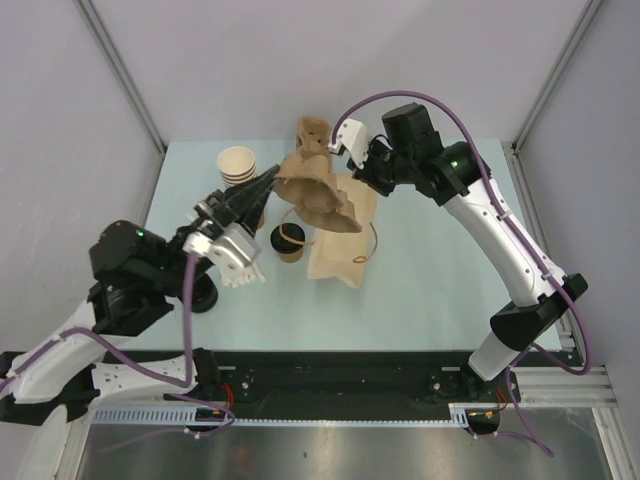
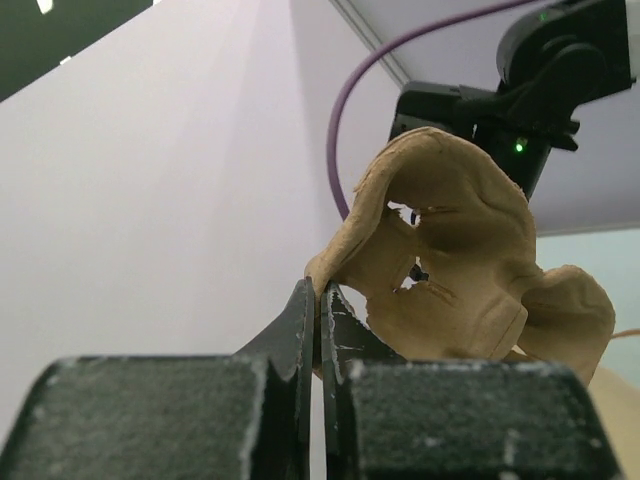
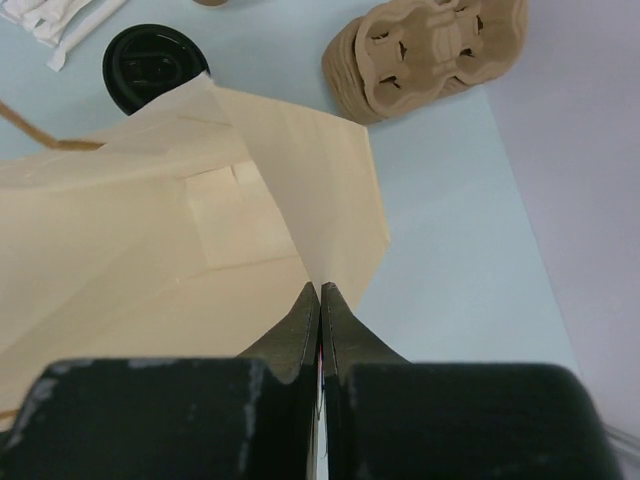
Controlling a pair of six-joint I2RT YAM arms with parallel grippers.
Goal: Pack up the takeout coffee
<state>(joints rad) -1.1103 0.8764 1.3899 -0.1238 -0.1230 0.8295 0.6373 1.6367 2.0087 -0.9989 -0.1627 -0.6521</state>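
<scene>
Left claw point(image 2: 318, 300) pinches the pulp carrier point(image 2: 470, 260) by its edge, aloft; right claw point(image 3: 320, 295) pinches the paper bag point(image 3: 250, 200). The takeout coffee point(image 1: 290, 240) stands on the desk point(image 1: 430, 290), just left of the bag. That thin edge-grip could slip, dropping the carrier onto the cup.

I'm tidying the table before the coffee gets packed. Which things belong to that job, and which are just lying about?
Job: small brown ribbed paper cup with black lid; cream paper bag; brown pulp cup carrier, held up.
Lying about: stack of lidless brown cups; stack of spare pulp carriers.
</scene>
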